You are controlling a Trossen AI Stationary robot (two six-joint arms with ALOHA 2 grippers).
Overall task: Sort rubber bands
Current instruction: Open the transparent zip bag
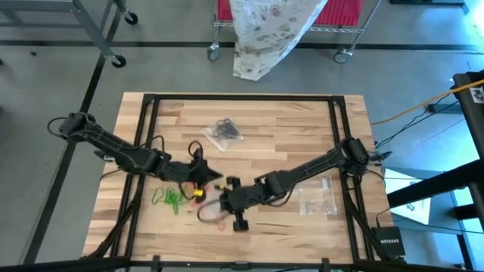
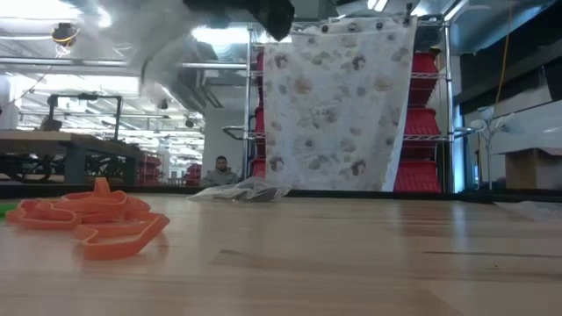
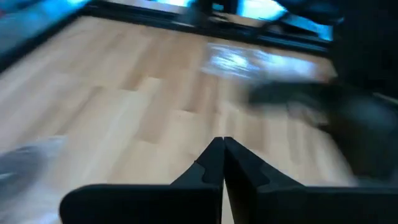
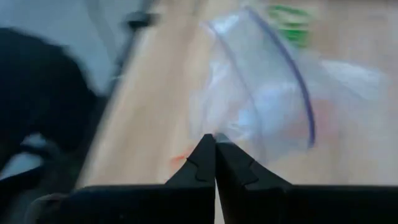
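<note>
Right gripper [image 4: 214, 146] clenched on clear bag [image 4: 261, 93] — left gripper [image 3: 222, 149] clenched, empty

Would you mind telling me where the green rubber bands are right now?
In the high view, the green bands lie near the table's front left, just left of the left tool, with the orange bands to their right.

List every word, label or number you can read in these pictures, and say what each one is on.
"NETGEAR": on the small dark box on the floor by the table's right front corner, in the high view; the letters are small.
White tag at the right edge: print too small to read.
Nothing else readable.
</note>
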